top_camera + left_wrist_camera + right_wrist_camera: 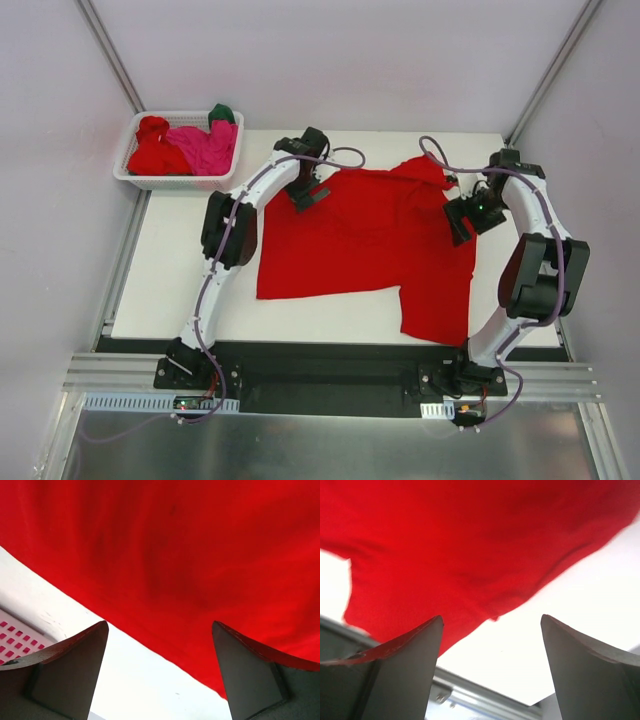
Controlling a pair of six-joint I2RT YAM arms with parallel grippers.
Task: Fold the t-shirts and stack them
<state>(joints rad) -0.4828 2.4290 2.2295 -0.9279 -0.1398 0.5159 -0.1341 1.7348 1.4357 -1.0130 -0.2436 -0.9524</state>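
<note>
Both grippers are spread wide with nothing between their fingers. The left gripper [305,195] hovers at the far left corner of the red shirt [365,235], the right gripper [462,222] by its crumpled right sleeve. The shirt lies open on the table [170,290], lopsided, with one flap reaching the front edge. I'd worry the left one closes on bare table beside the hem, or the right pinches only a wrinkle; then the fold goes crooked. A pull toward the front could drag that flap off. More shirts wait in the basket [178,180].

Red t-shirt [365,240] spread flat, others [185,148] heaped
</note>
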